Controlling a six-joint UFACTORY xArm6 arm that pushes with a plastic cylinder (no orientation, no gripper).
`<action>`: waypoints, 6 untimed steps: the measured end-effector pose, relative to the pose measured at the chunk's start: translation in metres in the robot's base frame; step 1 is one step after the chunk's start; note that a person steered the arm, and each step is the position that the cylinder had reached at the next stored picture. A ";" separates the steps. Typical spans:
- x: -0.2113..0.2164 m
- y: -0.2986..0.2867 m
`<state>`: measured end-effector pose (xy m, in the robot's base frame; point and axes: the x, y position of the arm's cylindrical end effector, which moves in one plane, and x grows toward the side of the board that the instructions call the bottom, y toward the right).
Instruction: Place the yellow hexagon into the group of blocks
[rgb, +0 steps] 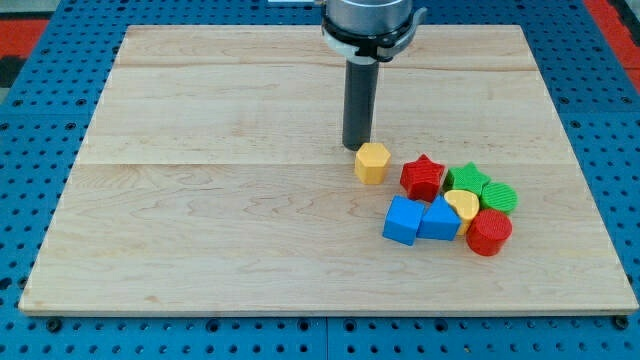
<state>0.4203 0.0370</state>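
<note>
The yellow hexagon (371, 162) sits on the wooden board (200, 200) right of centre. My tip (357, 149) stands just to the hexagon's upper left, touching or nearly touching it. The group lies to the hexagon's right and lower right: a red star (423, 177), a green star (467, 181), a green round block (499, 197), a yellow heart (461, 206), a red cylinder (489, 232), a blue cube (404, 220) and a blue triangular block (439, 219). A small gap separates the hexagon from the red star.
The board lies on a blue pegboard table (40, 120). The arm's grey wrist (366, 22) hangs over the board's top edge, above the rod.
</note>
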 end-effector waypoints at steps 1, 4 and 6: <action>0.019 0.033; 0.025 -0.033; 0.038 -0.002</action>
